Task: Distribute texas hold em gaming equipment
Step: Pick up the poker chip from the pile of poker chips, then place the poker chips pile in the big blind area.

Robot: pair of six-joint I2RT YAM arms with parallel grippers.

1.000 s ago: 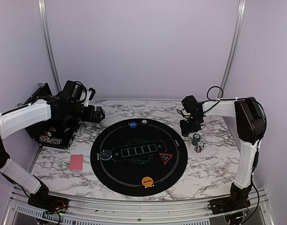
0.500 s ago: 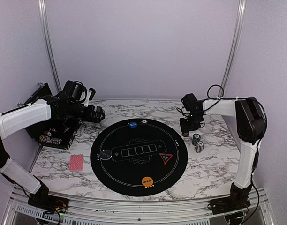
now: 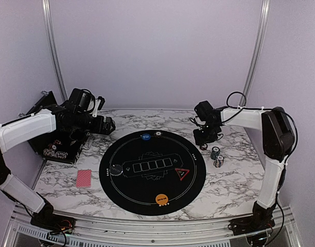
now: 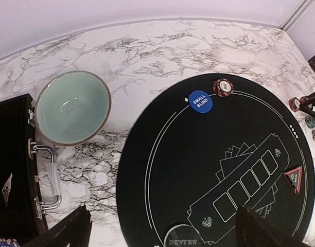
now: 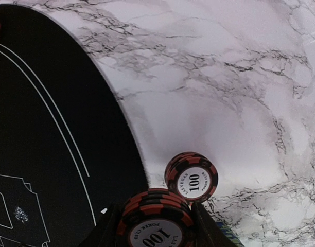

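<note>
The table [image 3: 229, 180] is white marble with grey-black veins. The mat [image 3: 147, 190] is black with thin white lines. On it are 1 blue disc [image 4: 200, 101] lettered in white, 1 orange disc [image 3: 161, 198] and a red-edged triangle [image 4: 294, 177]. The card [image 3: 84, 178] is pinkish red. The chips [image 5: 157, 229] are striped red and black with white centres. The bowl [image 4: 72, 107] is pale teal.

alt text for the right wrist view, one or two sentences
The right gripper holds a short stack of red-and-black 100 poker chips between its fingers. Another short stack of 100 chips sits just beyond it over the marble table, beside the curved edge of the black mat.
</note>
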